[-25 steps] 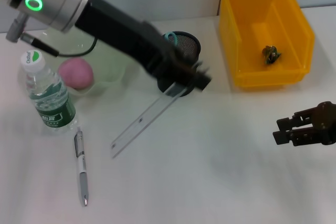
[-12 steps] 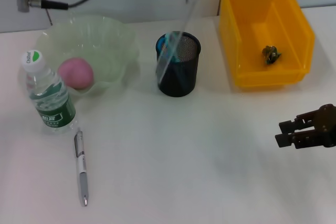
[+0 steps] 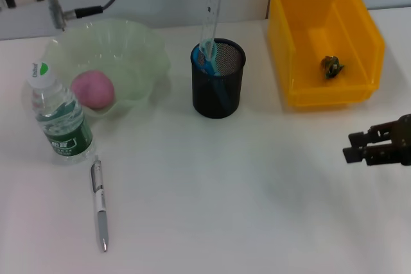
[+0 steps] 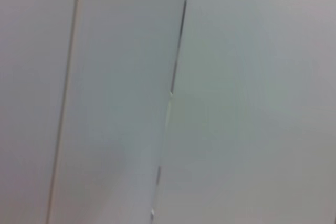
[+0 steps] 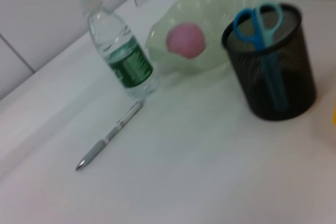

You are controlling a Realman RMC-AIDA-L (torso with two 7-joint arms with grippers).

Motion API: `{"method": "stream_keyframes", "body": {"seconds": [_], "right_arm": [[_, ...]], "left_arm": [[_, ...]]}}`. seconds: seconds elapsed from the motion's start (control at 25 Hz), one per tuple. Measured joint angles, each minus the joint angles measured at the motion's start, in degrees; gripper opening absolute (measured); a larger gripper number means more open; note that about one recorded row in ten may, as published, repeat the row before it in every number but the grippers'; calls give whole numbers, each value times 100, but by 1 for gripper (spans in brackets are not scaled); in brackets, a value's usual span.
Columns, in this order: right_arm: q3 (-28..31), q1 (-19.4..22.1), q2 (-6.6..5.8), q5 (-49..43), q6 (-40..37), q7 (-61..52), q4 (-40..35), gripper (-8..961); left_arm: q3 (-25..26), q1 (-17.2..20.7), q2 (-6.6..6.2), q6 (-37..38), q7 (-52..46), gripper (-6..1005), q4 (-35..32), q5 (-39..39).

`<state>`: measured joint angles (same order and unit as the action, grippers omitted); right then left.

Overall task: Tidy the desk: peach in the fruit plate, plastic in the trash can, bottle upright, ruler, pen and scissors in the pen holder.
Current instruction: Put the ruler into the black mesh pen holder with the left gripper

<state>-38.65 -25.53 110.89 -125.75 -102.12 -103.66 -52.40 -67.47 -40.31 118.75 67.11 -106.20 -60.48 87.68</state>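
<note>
Clear plastic ruler (image 3: 212, 4): near upright, lower end above black mesh pen holder (image 3: 218, 78) with blue-handled scissors (image 5: 260, 22); left gripper out of view above, grasp not discernible. Silver pen (image 3: 99, 205): flat on white desk (image 3: 244, 197), near upright clear water bottle (image 3: 56, 117). Pink peach (image 3: 93, 89): in pale green plate (image 3: 138, 49). Right gripper (image 3: 379, 147): at right edge, fingers parted, empty.
</note>
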Motion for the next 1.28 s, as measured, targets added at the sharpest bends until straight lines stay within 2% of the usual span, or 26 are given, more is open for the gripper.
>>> {"method": "stream_keyframes", "body": {"seconds": [0.12, 0.16, 0.32, 0.36, 0.44, 0.48, 0.52, 0.56, 0.72, 0.76, 0.88, 0.96, 1.24, 1.28], "right_arm": [[299, -2, 12, 27, 7, 176, 2, 530], [555, -6, 47, 33, 10, 328, 3, 530], [958, -6, 99, 45, 10, 574, 28, 531], [1116, -6, 118, 57, 1, 714, 91, 531], [1196, -5, 121, 108, -42, 869, 215, 531], [1202, -5, 115, 149, -82, 923, 264, 531], [1202, -5, 115, 149, -82, 923, 264, 532], [1205, 2, 98, 271, -264, 1033, 363, 532], [1216, 20, 74, 324, -503, 1070, 388, 533], [1226, 41, 23, 311, -628, 1069, 423, 533], [1230, 48, -39, 310, -732, 1069, 510, 533], [1256, 39, -126, 340, -873, 1067, 707, 534], [1324, 9, -145, 355, -1023, 1001, 758, 535], [1324, 9, -145, 355, -1023, 1001, 758, 563]], "left_arm": [[-176, 40, 4, -196, 350, 447, 259, -350], [-243, 42, 16, -268, 559, 447, 436, -519], [-364, 42, 23, -402, 878, 450, 699, -871], [-458, 42, 22, -529, 1189, 451, 938, -1224], [-458, 42, 22, -529, 1189, 452, 938, -1224], [-521, 43, 26, -641, 1593, 453, 1261, -1628], [-521, 43, 26, -641, 1593, 453, 1261, -1628], [-614, 14, 25, -686, 1864, 454, 1520, -1890], [-650, -3, 24, -698, 1942, 457, 1610, -1969], [-699, -70, 16, -733, 2114, 457, 1821, -2079], [-699, -70, 16, -733, 2114, 459, 1821, -2079], [-703, -133, 31, -746, 2447, 460, 2212, -2217], [-800, -209, 34, -869, 2611, 465, 2414, -2320], [-826, -210, 34, -899, 2624, 466, 2414, -2320]]}}
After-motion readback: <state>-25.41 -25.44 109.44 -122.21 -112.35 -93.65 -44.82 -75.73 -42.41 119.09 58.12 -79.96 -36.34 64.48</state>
